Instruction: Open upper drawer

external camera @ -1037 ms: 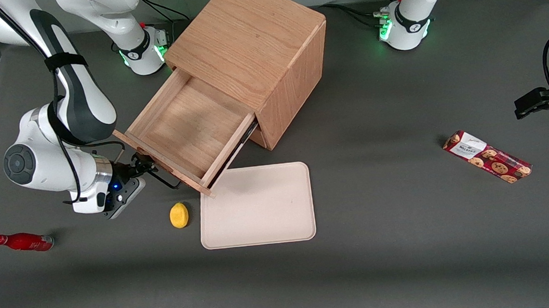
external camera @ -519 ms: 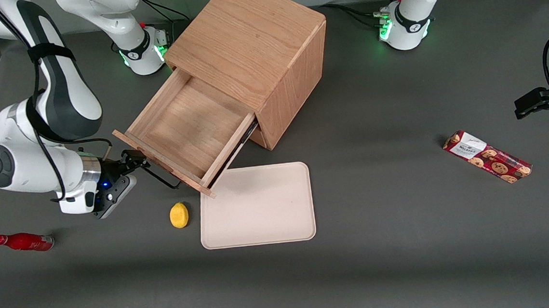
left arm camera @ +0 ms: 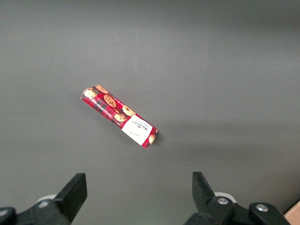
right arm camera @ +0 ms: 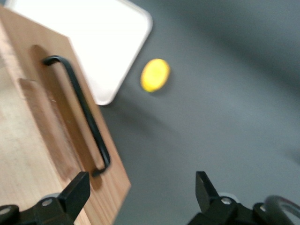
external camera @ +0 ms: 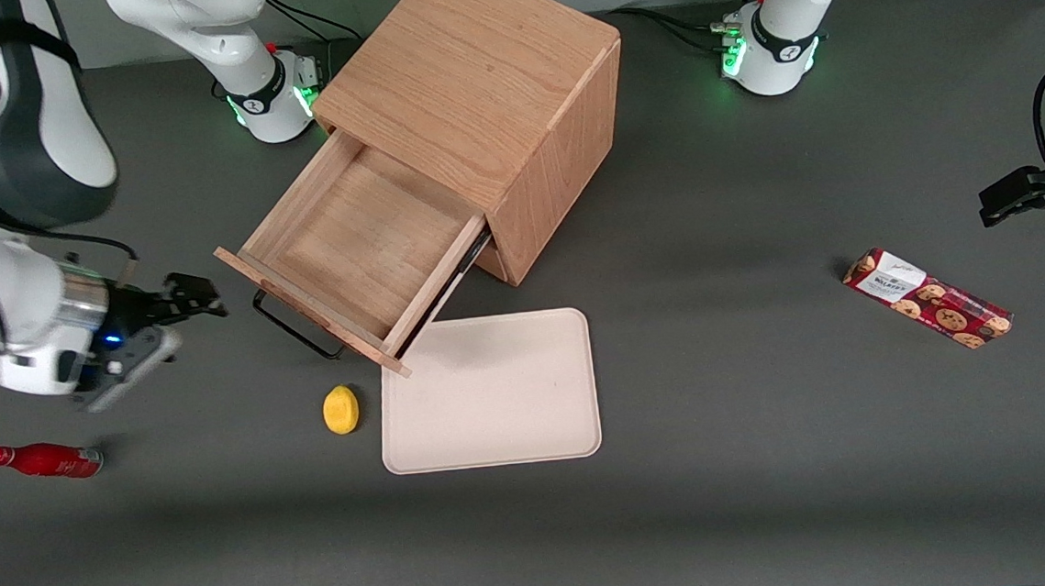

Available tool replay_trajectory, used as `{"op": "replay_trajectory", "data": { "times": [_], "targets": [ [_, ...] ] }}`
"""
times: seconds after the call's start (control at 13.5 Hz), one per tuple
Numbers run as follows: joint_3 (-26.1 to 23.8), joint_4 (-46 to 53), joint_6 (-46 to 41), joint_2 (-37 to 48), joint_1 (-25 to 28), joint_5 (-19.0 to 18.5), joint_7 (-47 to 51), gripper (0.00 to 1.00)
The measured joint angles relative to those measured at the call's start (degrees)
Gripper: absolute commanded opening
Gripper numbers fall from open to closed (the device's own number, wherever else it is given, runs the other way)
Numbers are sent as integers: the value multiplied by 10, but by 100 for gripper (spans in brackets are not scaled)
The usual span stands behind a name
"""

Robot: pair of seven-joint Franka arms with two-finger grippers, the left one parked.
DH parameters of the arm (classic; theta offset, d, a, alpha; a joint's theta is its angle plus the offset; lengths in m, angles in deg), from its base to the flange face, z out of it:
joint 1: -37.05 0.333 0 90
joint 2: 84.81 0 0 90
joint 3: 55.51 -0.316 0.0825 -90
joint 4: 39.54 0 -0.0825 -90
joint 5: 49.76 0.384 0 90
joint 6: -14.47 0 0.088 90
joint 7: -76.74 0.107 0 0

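Plainly, boxy oak upper drawer (external camera: 363,249) pulled out, thin black bar handle (right arm camera: 79,108) free, tool (external camera: 196,297) nearby, fingers apart.

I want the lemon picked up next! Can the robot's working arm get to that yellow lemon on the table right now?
Probably yes. The gripper is open, holds nothing, and hangs near the upper drawer's black handle. The lemon lies bare on the table beside the tray, nothing covering it.

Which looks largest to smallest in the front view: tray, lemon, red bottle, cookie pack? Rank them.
1. Tray, by far.
2. Cookie pack.
3. Red bottle.
4. Lemon.
All lie on the table, so nearness hardly skews this. The gripper hangs open, clear of the upper drawer.
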Motion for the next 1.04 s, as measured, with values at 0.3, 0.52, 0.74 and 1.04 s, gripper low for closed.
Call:
{"op": "replay_trajectory", "data": {
  "times": [0.3,0.52,0.74,1.04],
  "targets": [
    [71,2,-29,66,34,-23,161,100],
    [128,-2,-49,111,64,-28,269,100],
    [184,-37,-57,153,101,-28,293,100],
    [190,-65,-56,170,103,-28,318,100]
  ]
}}
